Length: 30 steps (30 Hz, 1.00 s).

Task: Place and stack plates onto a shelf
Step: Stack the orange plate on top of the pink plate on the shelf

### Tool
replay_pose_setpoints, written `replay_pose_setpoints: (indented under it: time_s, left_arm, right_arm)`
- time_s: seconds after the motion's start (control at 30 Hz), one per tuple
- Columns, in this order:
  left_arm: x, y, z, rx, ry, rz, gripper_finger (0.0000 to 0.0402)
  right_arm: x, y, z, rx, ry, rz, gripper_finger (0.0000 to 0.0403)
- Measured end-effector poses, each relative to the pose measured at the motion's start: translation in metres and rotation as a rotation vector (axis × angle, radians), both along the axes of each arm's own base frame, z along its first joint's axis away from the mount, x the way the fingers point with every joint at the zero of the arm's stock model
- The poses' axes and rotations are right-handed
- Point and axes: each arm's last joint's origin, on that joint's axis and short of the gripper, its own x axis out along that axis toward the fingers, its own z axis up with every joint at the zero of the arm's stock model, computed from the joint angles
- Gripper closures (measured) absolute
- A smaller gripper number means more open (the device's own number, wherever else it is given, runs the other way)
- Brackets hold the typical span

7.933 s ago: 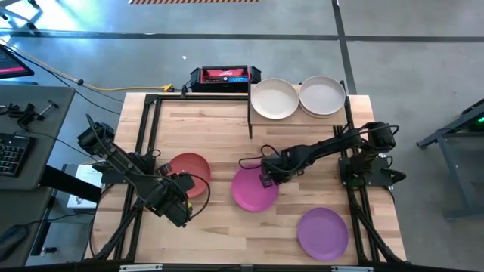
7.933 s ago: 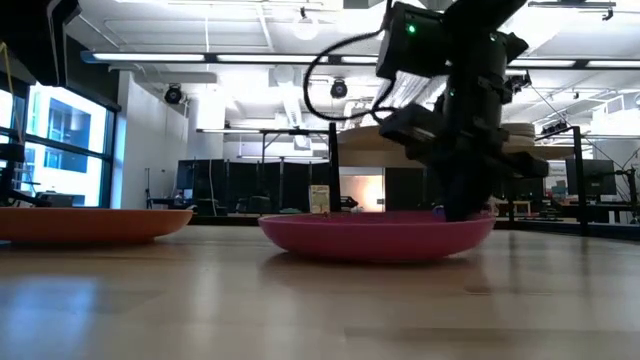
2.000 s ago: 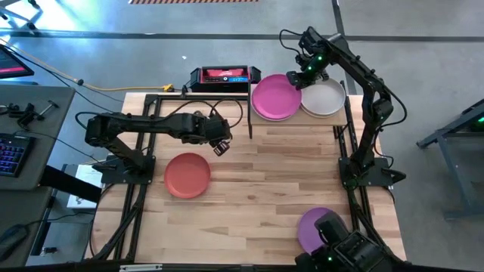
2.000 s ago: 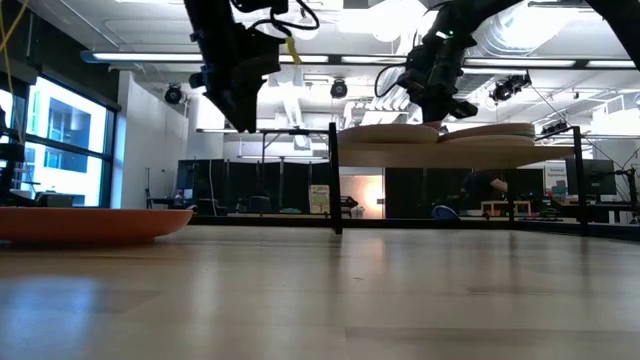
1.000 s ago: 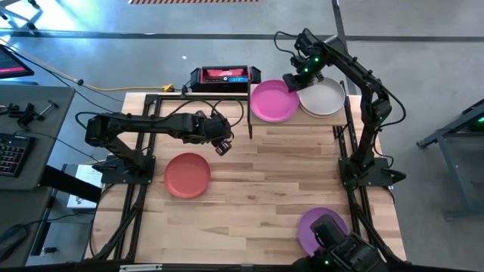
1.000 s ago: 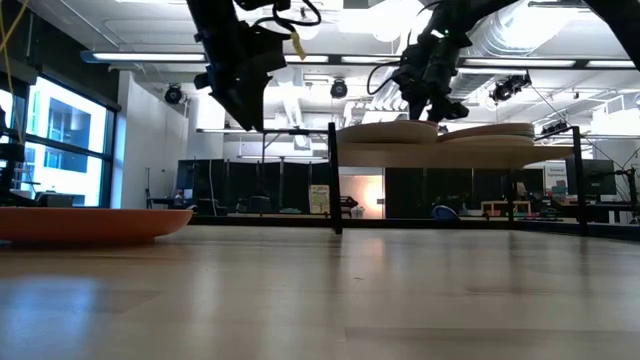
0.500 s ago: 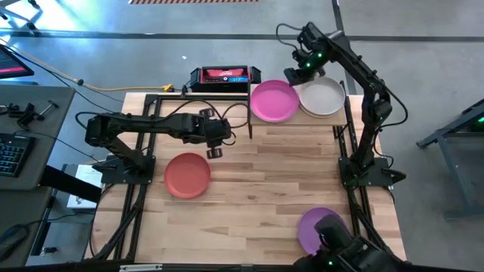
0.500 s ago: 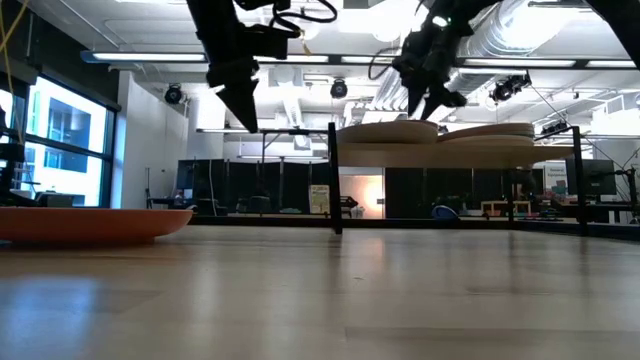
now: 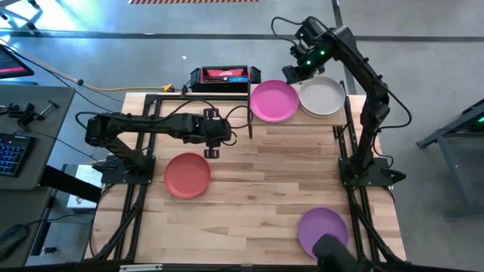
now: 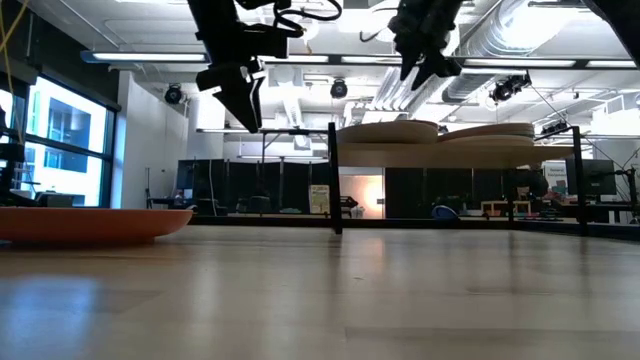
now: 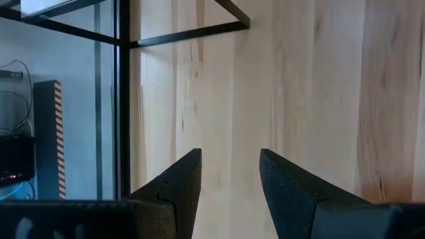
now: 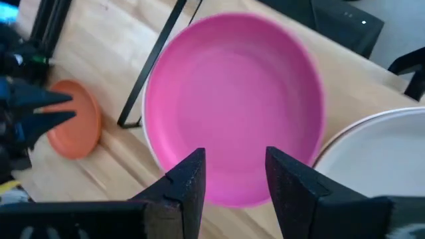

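Observation:
A magenta plate (image 9: 274, 100) lies on the left half of the shelf (image 9: 299, 120), beside an off-white plate (image 9: 323, 97). My right gripper (image 9: 290, 74) hangs open above the magenta plate's far rim (image 12: 229, 99) and touches nothing. An orange-red plate (image 9: 187, 174) rests flat on the tabletop at the left. My left gripper (image 9: 211, 153) is open in the air just beyond it, fingers pointing down at bare wood (image 11: 229, 156). A purple plate (image 9: 323, 230) lies near the front right.
A black and red box (image 9: 221, 75) sits at the table's far edge, left of the shelf. Black frame rails (image 9: 144, 136) run along both table sides. The shelf's black post (image 10: 334, 180) stands mid-table. Bare wood lies between the orange-red and purple plates.
My right gripper has risen off the magenta plate and drawn back toward the far edge; the plate stays on the shelf. My left gripper has shifted toward the table's far edge, staying up in the air.

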Motion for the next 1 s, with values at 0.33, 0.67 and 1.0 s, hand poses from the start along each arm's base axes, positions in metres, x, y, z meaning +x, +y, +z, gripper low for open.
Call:
replay_pose_setpoints:
  time_s: [0.33, 0.67, 1.0]
  left_arm:
    - [0.000, 0.000, 0.000, -0.002, -0.002, 0.003, 0.0259]
    - [0.002, 0.000, 0.001, 0.001, -0.023, 0.003, 0.0259]
    - [-0.004, -0.008, -0.004, -0.240, -0.087, 0.226, 0.0259]
  right_arm:
    - [0.038, 0.043, -0.001, -0.026, 0.064, 0.051, 0.0269]
    - [0.073, 0.100, -0.001, -0.008, 0.084, 0.114, 0.0269]
    - [0.098, 0.169, -0.001, 0.020, 0.097, 0.192, 0.0269]
